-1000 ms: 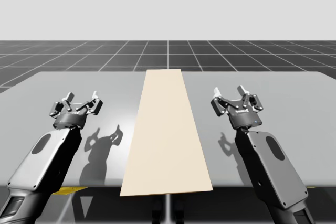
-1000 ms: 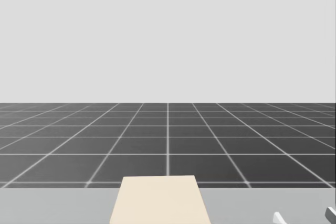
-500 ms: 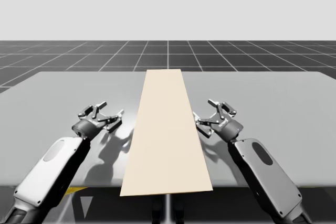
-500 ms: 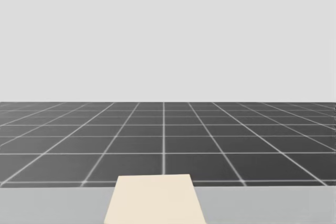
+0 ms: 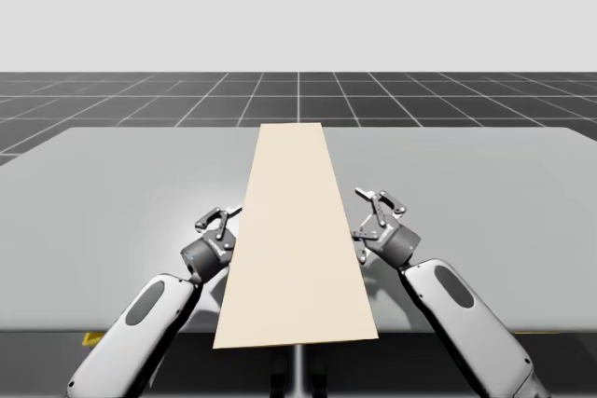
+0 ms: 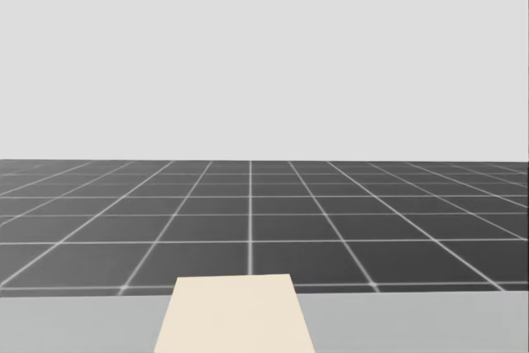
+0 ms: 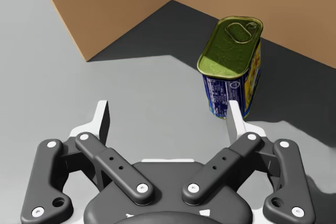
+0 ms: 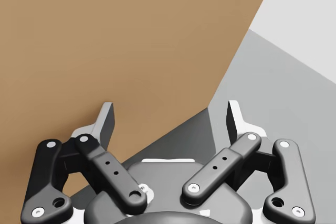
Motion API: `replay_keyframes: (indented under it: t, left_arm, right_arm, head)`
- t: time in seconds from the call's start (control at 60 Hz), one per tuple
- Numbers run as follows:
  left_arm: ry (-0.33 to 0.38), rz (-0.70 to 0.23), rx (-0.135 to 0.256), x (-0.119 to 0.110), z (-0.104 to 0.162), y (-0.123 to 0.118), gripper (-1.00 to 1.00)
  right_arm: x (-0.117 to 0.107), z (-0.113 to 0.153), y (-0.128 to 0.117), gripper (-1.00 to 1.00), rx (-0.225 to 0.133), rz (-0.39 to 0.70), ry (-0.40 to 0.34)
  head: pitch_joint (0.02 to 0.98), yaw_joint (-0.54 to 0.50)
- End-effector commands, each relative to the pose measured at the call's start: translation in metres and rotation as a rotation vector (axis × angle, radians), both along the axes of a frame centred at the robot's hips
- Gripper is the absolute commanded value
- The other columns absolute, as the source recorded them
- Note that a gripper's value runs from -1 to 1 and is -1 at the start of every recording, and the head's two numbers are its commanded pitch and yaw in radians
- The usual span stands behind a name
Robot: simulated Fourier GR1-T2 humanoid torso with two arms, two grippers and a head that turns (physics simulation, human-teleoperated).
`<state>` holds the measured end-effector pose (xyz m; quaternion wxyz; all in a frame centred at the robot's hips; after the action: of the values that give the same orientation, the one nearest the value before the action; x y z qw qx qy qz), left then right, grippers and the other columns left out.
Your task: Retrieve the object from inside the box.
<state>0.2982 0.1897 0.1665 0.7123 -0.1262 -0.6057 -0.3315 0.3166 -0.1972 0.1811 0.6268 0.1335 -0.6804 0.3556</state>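
Findings:

1. Box [image 5: 297,230]: long and narrow with a pale beige top. It lies along the middle of the grey table [image 5: 112,184], running from the near edge toward the far one. In the wrist views its walls are plain brown, with no marking or writing on them.

2. Can [image 7: 231,61]: rectangular with rounded corners, standing upright. It has an olive-green lid with a ring pull, and a blue label with yellow along one corner. The label carries print, but it is too small to make out. The can stands on the shadowed table surface inside the corner formed by the brown walls.

3. Left hand [image 5: 224,216]: positioned at the box's left long side, low over the table. Its fingers are spread apart and hold nothing. In the left wrist view the can is just ahead of the hand, in line with one fingertip, which overlaps the can's lower edge. The can is not between the fingers.

4. Right hand [image 5: 366,216]: positioned at the box's right long side. Its fingers are spread apart and empty, and it faces the brown side wall at close range. Contact with the wall cannot be determined.

5. Surroundings: a dark gridded floor [image 5: 93,100] lies beyond the table.
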Motion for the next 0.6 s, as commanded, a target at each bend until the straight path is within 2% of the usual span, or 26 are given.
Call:
replay_keyframes:
  t: [0.017, 0.05, 0.1, 0.2, 0.25, 0.317, 0.417, 0.6]
  left_arm:
    - [0.018, -0.068, 0.014, -0.013, -0.006, -0.024, -1.00]
    - [0.022, -0.077, 0.019, -0.014, -0.006, -0.027, -1.00]
    - [0.043, -0.099, -0.002, -0.013, -0.005, -0.031, -1.00]
    - [0.051, -0.125, -0.002, -0.004, -0.004, -0.035, -1.00]
    - [0.029, -0.122, 0.025, 0.005, -0.006, -0.036, -1.00]
    - [0.062, -0.133, -0.002, 0.018, -0.007, -0.034, -1.00]
    - [0.089, -0.154, -0.006, 0.034, -0.012, -0.035, -1.00]
    - [0.137, -0.235, -0.025, 0.054, -0.019, -0.061, -1.00]
  right_arm:
    - [-0.010, -0.005, 0.021, -1.00, -0.024, 0.146, 0.004]
    - [-0.010, -0.005, 0.021, -1.00, -0.025, 0.148, 0.001]
    - [-0.010, -0.005, 0.021, -1.00, -0.024, 0.147, -0.002]
    - [-0.010, -0.005, 0.022, -1.00, -0.020, 0.152, -0.010]
    - [-0.010, -0.005, 0.023, -1.00, -0.019, 0.158, -0.018]
    - [-0.011, -0.004, 0.023, -1.00, -0.016, 0.163, -0.023]
    - [-0.011, -0.004, 0.023, -1.00, -0.015, 0.163, -0.028]
    - [-0.012, -0.001, 0.024, -1.00, -0.003, 0.173, -0.043]
  head:
    - [0.131, -0.04]
    - [0.132, -0.04]
    - [0.133, -0.04]
    - [0.136, -0.03]
    - [0.139, -0.03]
    - [0.143, -0.02]
    - [0.149, -0.03]
    - [0.165, -0.03]
